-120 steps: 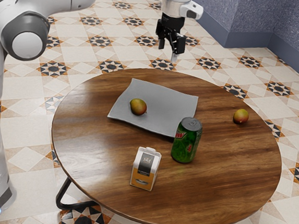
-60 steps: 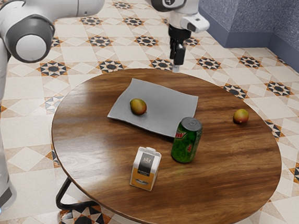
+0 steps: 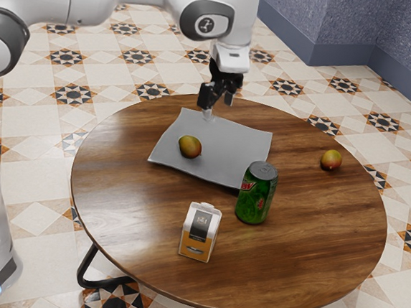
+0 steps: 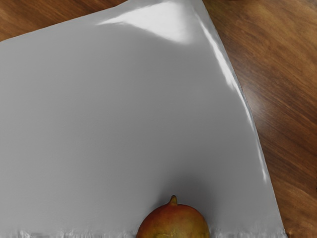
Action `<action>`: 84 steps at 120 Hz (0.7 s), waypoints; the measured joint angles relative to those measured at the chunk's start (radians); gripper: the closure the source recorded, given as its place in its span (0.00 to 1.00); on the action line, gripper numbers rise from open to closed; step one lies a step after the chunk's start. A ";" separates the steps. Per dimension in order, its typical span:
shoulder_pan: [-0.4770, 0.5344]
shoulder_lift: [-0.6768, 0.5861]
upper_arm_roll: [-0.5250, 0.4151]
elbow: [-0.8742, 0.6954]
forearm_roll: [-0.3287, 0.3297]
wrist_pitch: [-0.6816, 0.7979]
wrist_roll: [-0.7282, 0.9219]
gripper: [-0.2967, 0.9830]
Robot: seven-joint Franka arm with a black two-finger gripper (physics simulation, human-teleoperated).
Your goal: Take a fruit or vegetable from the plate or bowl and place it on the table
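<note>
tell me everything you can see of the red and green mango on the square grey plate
The mango is a plump, rounded fruit, its smooth-looking skin blending red-orange into yellowish green, with a short, pointed nub at one end. It looks whole and lies on its side on the square grey plate, toward the exterior view's left, casting a soft shadow there. Only the plate touches it; the open black gripper hovers apart from it.

Prob. home rm: tiled flr [image 3: 37,169], rd wood tbl [image 3: 314,238] w/ plate [image 3: 227,148], soda can [image 3: 255,196].
</note>
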 joint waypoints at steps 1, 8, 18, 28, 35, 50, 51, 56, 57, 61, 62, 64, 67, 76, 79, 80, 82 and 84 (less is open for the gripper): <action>0.001 0.000 0.003 0.000 -0.001 -0.003 0.008 0.23; 0.018 0.003 0.013 0.000 -0.009 -0.019 0.067 0.23; 0.055 0.008 0.017 0.000 -0.015 -0.037 0.148 0.23; 0.092 0.015 0.014 0.002 -0.015 -0.048 0.219 0.23; 0.115 0.032 0.009 0.016 -0.016 -0.055 0.257 0.23; 0.174 0.045 -0.014 0.023 -0.016 -0.068 0.317 0.23; 0.178 0.046 -0.015 0.023 -0.016 -0.069 0.320 0.23; 0.195 0.051 -0.022 0.024 -0.016 -0.073 0.336 0.23; 0.199 0.052 -0.024 0.024 -0.016 -0.074 0.339 0.23; 0.214 0.055 -0.034 0.024 -0.016 -0.077 0.350 0.23; 0.218 0.056 -0.036 0.023 -0.016 -0.078 0.353 0.23; 0.223 0.056 -0.040 0.023 -0.016 -0.079 0.358 0.23; 0.229 0.058 -0.047 0.023 -0.016 -0.081 0.366 0.23; 0.229 0.059 -0.060 0.016 -0.020 -0.084 0.387 0.23; 0.221 0.059 -0.062 0.014 -0.022 -0.085 0.394 0.23; 0.218 0.058 -0.062 0.012 -0.023 -0.085 0.396 0.23; 0.210 0.058 -0.063 0.010 -0.025 -0.085 0.400 0.23; 0.202 0.058 -0.063 0.007 -0.026 -0.084 0.405 0.23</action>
